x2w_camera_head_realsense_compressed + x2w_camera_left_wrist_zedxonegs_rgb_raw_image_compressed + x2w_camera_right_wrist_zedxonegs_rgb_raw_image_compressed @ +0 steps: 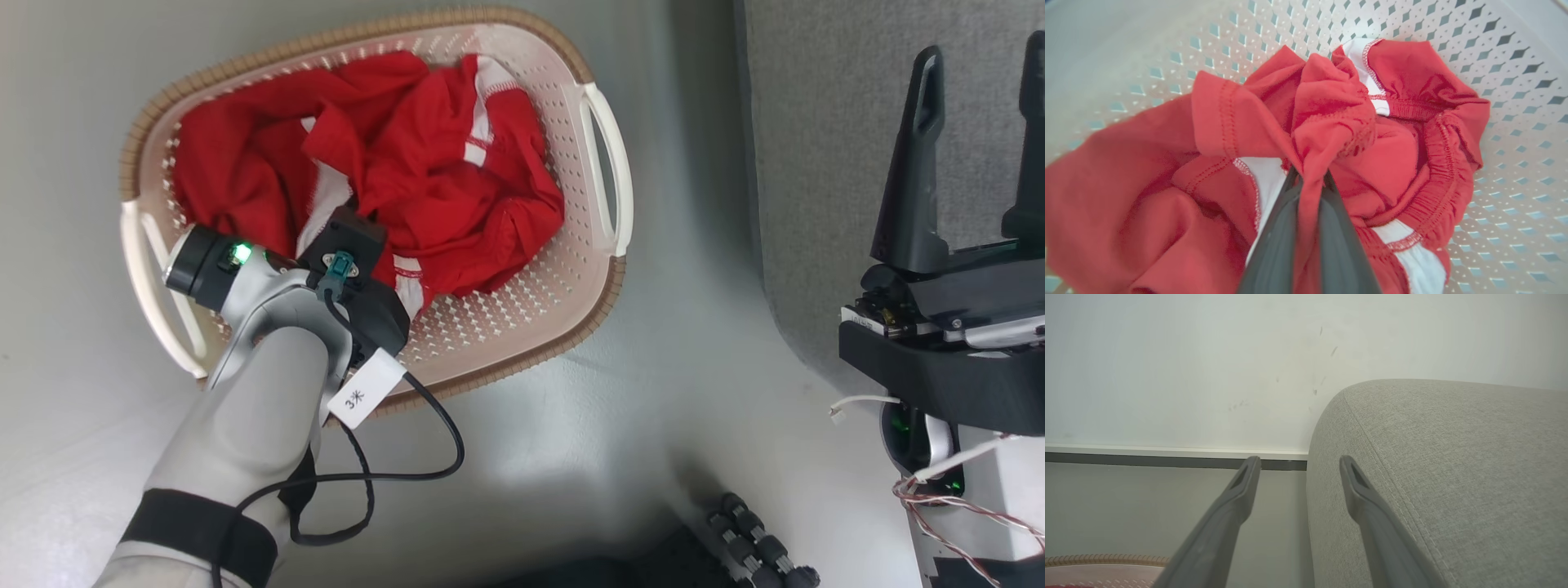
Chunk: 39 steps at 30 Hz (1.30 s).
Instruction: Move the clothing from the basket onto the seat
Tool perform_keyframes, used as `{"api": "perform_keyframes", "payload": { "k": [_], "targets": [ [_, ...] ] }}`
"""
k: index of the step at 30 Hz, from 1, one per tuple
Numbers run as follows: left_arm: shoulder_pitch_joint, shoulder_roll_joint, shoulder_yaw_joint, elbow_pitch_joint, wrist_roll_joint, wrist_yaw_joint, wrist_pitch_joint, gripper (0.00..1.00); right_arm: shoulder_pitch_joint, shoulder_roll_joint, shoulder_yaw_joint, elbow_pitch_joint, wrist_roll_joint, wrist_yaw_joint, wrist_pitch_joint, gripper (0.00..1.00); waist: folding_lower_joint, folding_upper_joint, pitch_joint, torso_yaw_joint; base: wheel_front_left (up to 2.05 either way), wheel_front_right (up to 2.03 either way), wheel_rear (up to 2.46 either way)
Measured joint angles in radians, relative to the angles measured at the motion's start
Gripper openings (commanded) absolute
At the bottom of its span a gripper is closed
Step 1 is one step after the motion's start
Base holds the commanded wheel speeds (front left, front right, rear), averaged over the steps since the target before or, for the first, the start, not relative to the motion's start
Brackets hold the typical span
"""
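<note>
With your left gripper jaws clamped on a red garment fold in the laundry basket and the right gripper jaws apart, I think you should next lift it toward the grey sofa.

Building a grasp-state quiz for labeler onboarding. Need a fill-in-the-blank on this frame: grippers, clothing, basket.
1. The left gripper is ____ on a fold of the clothing.
2. The right gripper stands ____ beside the seat, holding nothing.
3. The clothing lies inside the basket, whose woven-look rim is ____.
Missing words: shut; open; brown.
</note>
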Motion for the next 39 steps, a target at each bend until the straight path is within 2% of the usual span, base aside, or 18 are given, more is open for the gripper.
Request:
{"api": "perform_keyframes", "payload": {
  "k": [8,24,39],
  "targets": [
    [0.035,-0.01,0.008,-0.002,-0.035,-0.026,-0.037,0.0,0.0,0.002,-0.012,0.081,0.0,0.009,0.0,1.0,0.0,0.0,-0.075,0.024,0.0,0.0,0.0],
    [0.107,-0.022,-0.019,-0.073,-0.095,-0.087,-0.047,0.0,0.058,-0.008,-0.053,0.241,0.006,0.024,0.0,1.0,-0.0002,-0.0001,-0.271,0.091,0.0,0.0,0.0],
    [0.164,-0.025,-0.058,-0.234,-0.182,-0.113,-0.047,0.0,0.128,-0.012,-0.074,0.352,0.015,0.049,0.001,1.0,-0.0002,-0.0001,-0.469,0.145,0.0,0.0,0.0]
  ]
}}
